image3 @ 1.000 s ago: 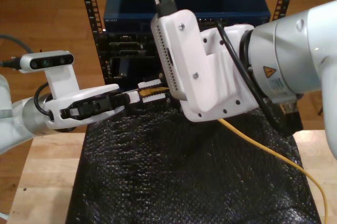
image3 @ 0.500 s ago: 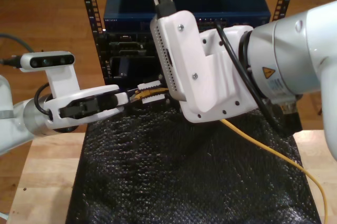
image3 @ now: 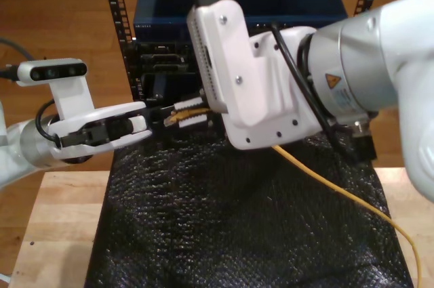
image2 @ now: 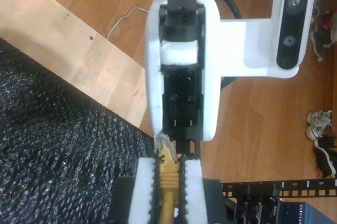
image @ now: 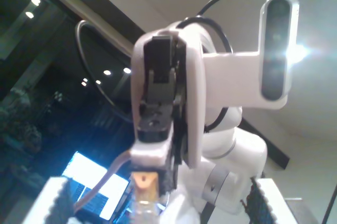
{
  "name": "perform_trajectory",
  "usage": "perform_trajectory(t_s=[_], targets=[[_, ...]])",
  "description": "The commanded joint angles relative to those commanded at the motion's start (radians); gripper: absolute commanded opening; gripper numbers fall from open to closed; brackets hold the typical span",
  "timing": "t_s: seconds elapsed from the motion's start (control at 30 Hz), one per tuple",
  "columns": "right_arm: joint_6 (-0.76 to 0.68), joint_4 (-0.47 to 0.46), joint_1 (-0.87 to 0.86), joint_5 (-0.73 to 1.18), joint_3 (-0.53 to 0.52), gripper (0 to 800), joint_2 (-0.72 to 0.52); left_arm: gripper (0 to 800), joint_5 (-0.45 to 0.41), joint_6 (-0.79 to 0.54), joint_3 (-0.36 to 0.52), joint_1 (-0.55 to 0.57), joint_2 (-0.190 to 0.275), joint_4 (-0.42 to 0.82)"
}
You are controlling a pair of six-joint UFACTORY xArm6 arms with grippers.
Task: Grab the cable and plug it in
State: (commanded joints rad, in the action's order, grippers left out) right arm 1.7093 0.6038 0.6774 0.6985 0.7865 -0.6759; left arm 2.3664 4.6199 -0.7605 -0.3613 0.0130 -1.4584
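Both arms are held above black bubble wrap point(image3: 224, 234), wooden floor point(image3: 61, 24).

Warm even indoor light, first wrist view dim with lamp glare, nearby parts blurred

"What carried everything?"
"A pale wooden table point(image3: 57, 234), bare along both side edges."
"Anything on it?"
"A black bubble-wrap sheet point(image3: 224, 227) covered its middle, and the yellow cable point(image3: 352, 200) trailed across that sheet."
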Motion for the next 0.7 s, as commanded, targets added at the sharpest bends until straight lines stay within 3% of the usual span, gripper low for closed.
perform_trajectory(t_s=[0.37,0.7], targets=[[-0.123,0.0,-0.222,0.127,0.063,2,0.051,790,-0.115,0.005,-0.114,-0.092,0.003,0.041],[-0.222,-0.009,-0.41,0.285,0.107,2,0.103,797,-0.281,-0.003,-0.219,-0.106,0.044,0.302]])
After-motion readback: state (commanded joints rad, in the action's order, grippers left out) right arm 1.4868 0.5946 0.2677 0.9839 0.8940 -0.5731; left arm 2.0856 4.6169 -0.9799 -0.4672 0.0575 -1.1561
